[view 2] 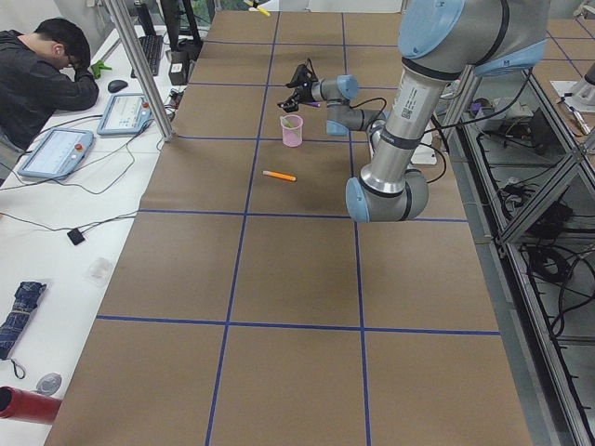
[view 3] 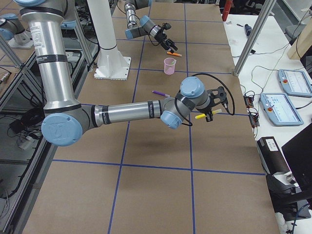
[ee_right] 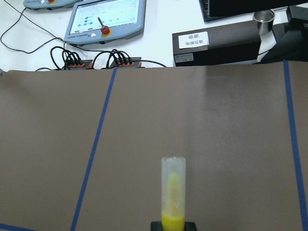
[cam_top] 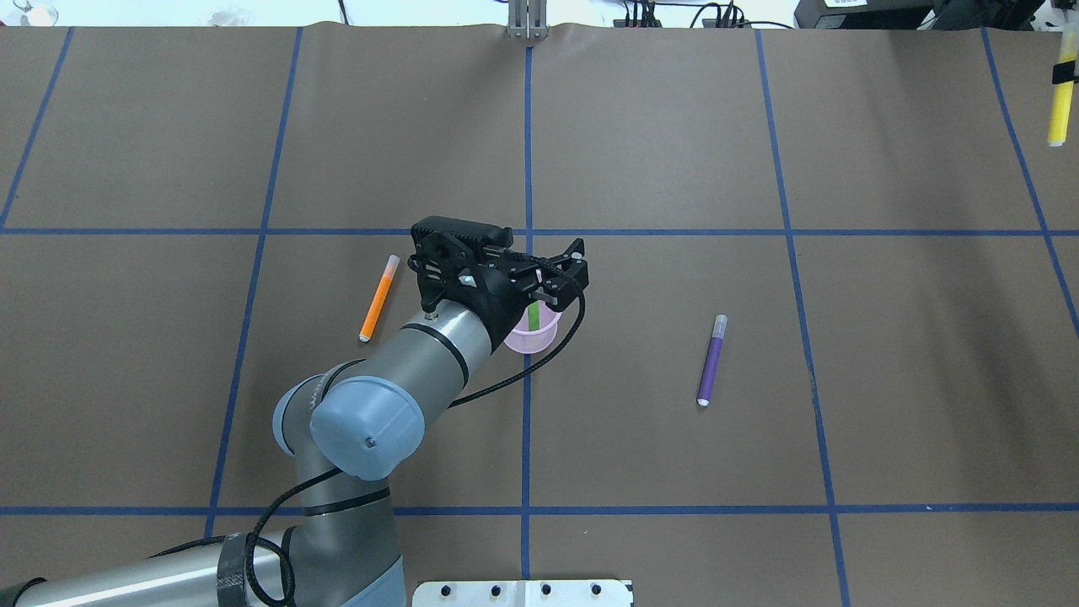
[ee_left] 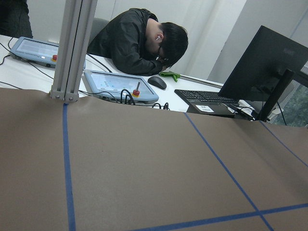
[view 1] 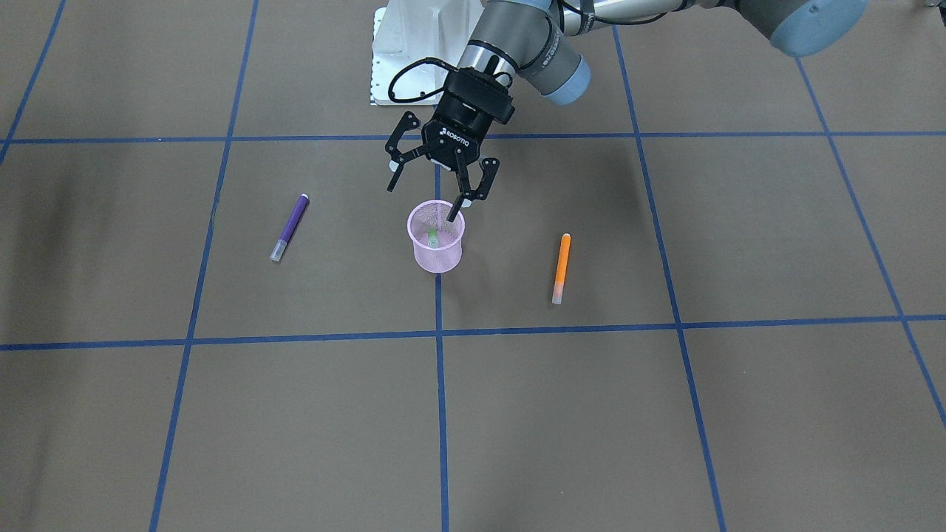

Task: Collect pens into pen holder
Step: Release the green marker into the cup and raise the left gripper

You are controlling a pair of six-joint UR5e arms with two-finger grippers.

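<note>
Yellow pen (ee_right: 173, 192): pinched in right gripper (ee_right: 173, 225); gripper mostly cut off.
Left gripper (view 1: 422, 202): fingers spread, over pen holder (view 1: 437, 258).
Green pen (view 1: 432, 238): inside pen holder, partly hidden.
Purple pen (view 1: 290, 226), orange pen (view 1: 562, 267): flat on table (view 1: 665, 414), flanking pen holder.

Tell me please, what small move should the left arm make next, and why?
Probably move the left gripper sideways from the pen holder toward the orange pen: its jaws are open and the green pen is already inside. That would clear the way for the right gripper, shut on the yellow pen.
</note>
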